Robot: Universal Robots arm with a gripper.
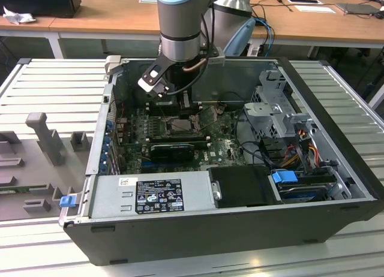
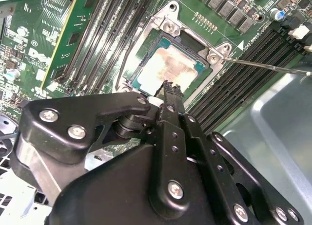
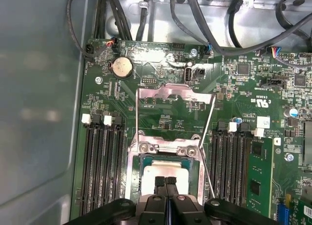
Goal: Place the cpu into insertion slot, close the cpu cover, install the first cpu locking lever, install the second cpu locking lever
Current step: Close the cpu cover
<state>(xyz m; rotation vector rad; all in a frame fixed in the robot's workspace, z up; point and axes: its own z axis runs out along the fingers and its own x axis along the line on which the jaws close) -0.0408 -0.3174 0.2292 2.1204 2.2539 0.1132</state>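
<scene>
- One arm reaches into the open computer case point(image 1: 198, 235), coming in at about twelve o'clock of the case in the exterior view.
- At about seven o'clock of the case lies the grey power supply point(image 1: 150, 196), well apart from the work.
- Next toward the exterior view's right, at about eleven o'clock, hangs the gripper point(image 3: 165, 180). Its two fingertips are pressed together with nothing between them.
- The cpu point(image 3: 150, 175) lies straight below those fingertips, flat and silvery side up, already seated in the insertion slot point(image 3: 131, 174). In the exterior view this spot is at about six o'clock from the arm's wrist. Whether the fingertips touch the chip's top or hover just over it, I cannot tell.
- The chip is square, so it has no long axis to match. The pair of fingertips sits over its near half, not its middle.
- The cpu cover point(image 3: 175, 92) is swung open and not yet closed. It is hinged at the slot's far edge from the fingertips, and the green board shows through its window. I judge that it lies at about two to three o'clock from the slot in the exterior view.
- One locking lever point(image 2: 263, 65), a thin wire, sticks out unlatched from a corner of the slot, running over the long black memory slots point(image 3: 100, 166).
- At about three o'clock of the case stands the metal drive cage point(image 1: 273, 112), well apart from the gripper.
</scene>
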